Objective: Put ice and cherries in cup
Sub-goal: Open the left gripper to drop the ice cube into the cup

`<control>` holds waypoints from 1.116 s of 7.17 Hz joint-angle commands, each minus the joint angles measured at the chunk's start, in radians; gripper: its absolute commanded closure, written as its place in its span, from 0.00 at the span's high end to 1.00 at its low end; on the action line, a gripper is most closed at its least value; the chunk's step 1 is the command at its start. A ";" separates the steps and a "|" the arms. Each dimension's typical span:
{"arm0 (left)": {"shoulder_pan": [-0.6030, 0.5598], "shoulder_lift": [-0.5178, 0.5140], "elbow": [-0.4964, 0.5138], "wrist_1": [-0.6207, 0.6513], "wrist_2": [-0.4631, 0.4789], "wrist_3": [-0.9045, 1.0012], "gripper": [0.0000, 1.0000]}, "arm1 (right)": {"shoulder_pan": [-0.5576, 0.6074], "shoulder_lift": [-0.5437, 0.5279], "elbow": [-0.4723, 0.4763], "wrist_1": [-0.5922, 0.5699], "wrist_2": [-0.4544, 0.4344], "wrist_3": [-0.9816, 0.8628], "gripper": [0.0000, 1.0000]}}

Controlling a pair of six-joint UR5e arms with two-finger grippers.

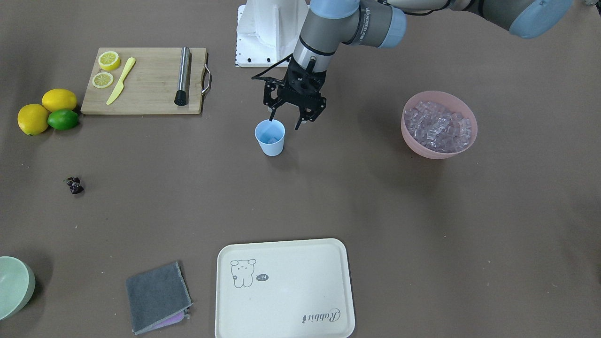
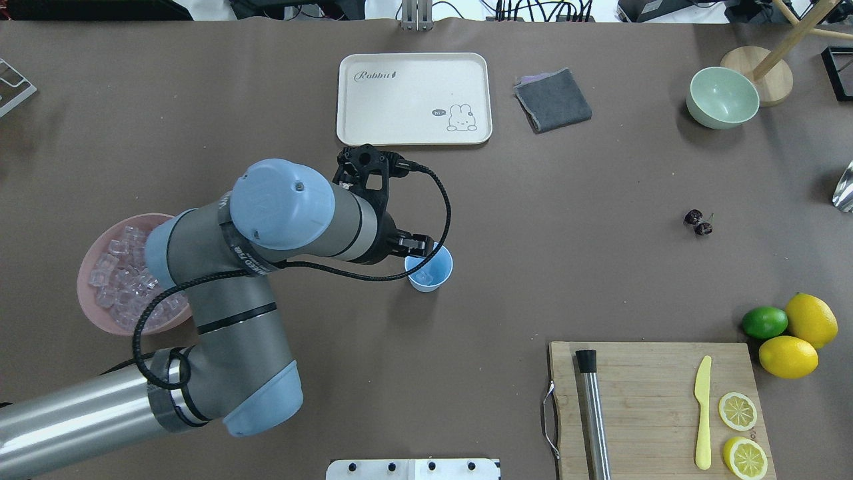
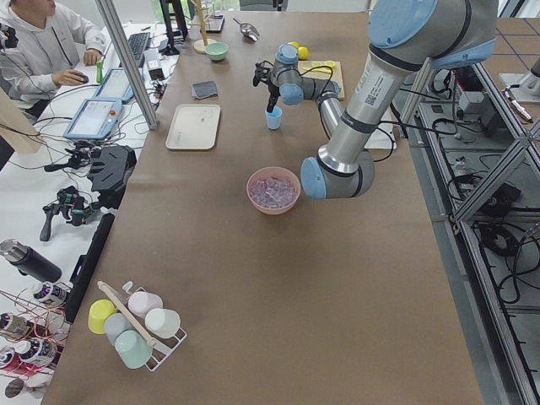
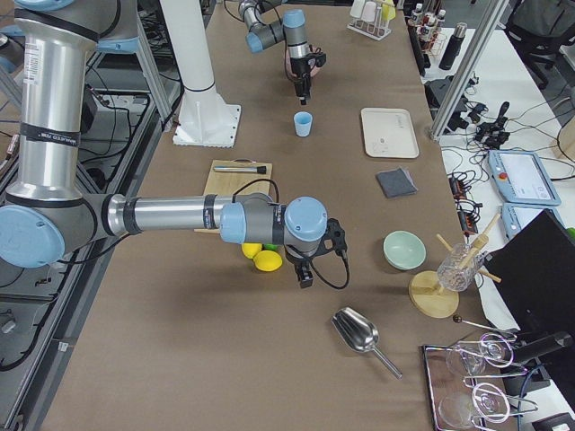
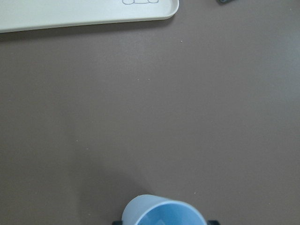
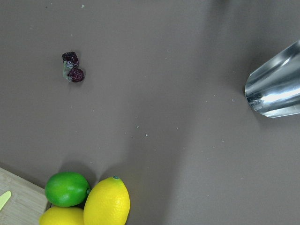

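The light blue cup stands upright mid-table; it also shows in the overhead view and at the bottom edge of the left wrist view. A clear ice cube seems to lie inside it. My left gripper is open just above the cup's rim, one fingertip over the rim. More ice fills a pink bowl. The cherries lie on the table far from the cup, also in the right wrist view. My right gripper hovers near the lemons; it is open.
A cutting board holds lemon slices, a yellow knife and a steel muddler. Two lemons and a lime lie beside it. A cream tray, a grey cloth, a pale green bowl and a metal scoop are also on the table.
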 commanded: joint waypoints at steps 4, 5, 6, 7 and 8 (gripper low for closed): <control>-0.197 0.444 -0.273 0.057 -0.121 0.482 0.69 | 0.000 -0.006 -0.001 0.002 -0.008 -0.001 0.99; -0.223 0.542 -0.278 -0.001 -0.121 0.596 0.71 | 0.000 -0.008 0.002 0.002 -0.008 -0.001 0.99; -0.227 0.649 -0.267 -0.144 -0.126 0.634 0.71 | 0.000 -0.008 0.002 0.002 -0.008 0.000 0.99; -0.227 0.690 -0.249 -0.189 -0.153 0.637 0.72 | 0.000 -0.008 0.003 0.002 -0.006 0.000 0.99; -0.227 0.687 -0.231 -0.184 -0.152 0.638 0.73 | 0.000 -0.008 0.006 0.002 -0.005 0.000 0.99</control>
